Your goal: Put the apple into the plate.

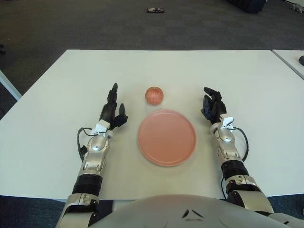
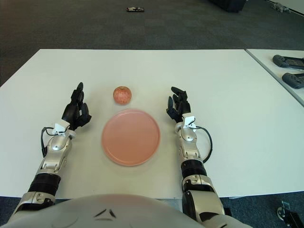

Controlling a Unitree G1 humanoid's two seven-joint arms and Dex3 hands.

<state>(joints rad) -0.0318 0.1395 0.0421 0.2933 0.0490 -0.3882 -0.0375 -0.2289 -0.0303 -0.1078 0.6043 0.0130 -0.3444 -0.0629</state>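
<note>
Two forearms reach forward over the near half of the white table (image 1: 47,104), one on each side of a pink plate (image 1: 166,137). The plate lies flat near the table's front edge, roughly midway between the arms, and nothing lies in it.

To the left of the plate, the left hand (image 1: 112,110) shows with its dark fingers (image 1: 113,94) stretched forward and slightly spread, holding nothing. It is near the plate's left rim but apart from it. To the right of the plate, the right hand (image 1: 213,106) shows at much the same depth, its fingers (image 1: 209,91) loosely parted and likewise holding nothing; it too is apart from the plate.

Just beyond the plate's far rim, a little left of its centre, the apple (image 1: 154,95) sits on the bare table. It is reddish with pale speckling, close to the plate but not touching it, and lies between the two hands, nearer the left one, with neither hand touching it.

Farther off, on the dark carpet floor (image 1: 71,23) beyond the table, lies a small dark object (image 1: 155,9). At the far right, in the right eye view, two black controllers (image 2: 288,61) lie on a second table (image 2: 270,57).
</note>
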